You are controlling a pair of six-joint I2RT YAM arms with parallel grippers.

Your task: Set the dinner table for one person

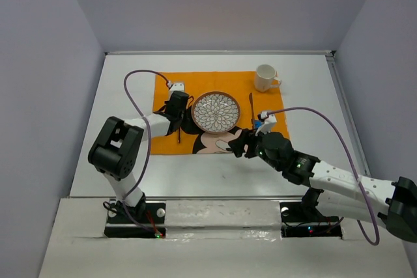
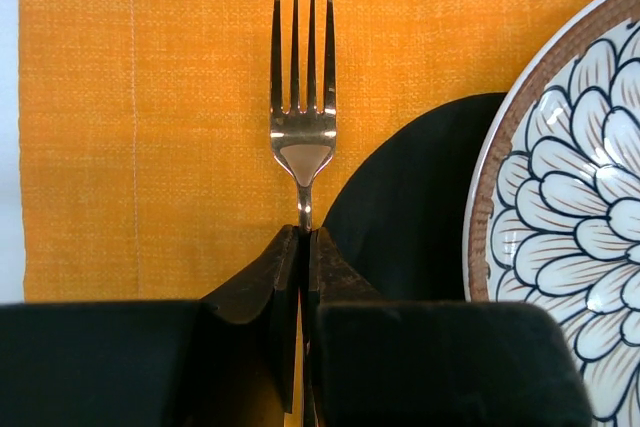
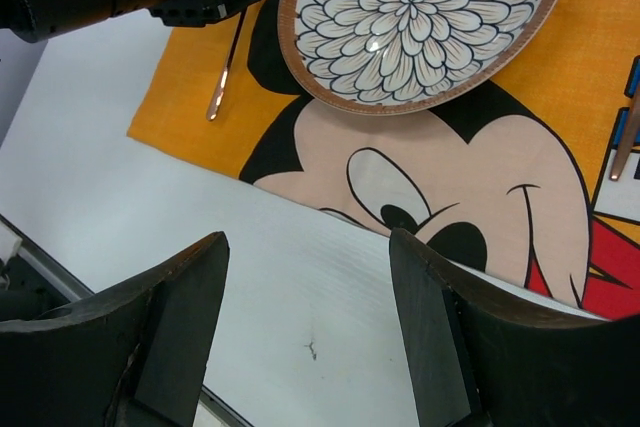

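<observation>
The dinner table (image 1: pixel 120 96) is a white top carrying an orange Mickey Mouse mat (image 1: pixel 168 83). A flower-patterned plate (image 1: pixel 215 111) sits mid-mat. My left gripper (image 1: pixel 177 107) is shut on the handle of a copper fork (image 2: pixel 303 97), left of the plate (image 2: pixel 580 197), tines pointing away. The fork's handle (image 3: pixel 228 67) runs low along the mat. My right gripper (image 3: pixel 308 242) stands open with nothing between its fingers, over bare table (image 3: pixel 200 197) just in front of the mat's near edge. In the top view the right gripper (image 1: pixel 238 145) is below the plate.
A white mug (image 1: pixel 266 77) stands at the mat's far right corner. A thin utensil (image 1: pixel 251 105) lies on the mat right of the plate. Purple cables loop over both arms. The metal rim (image 1: pixel 218 52) borders the far side.
</observation>
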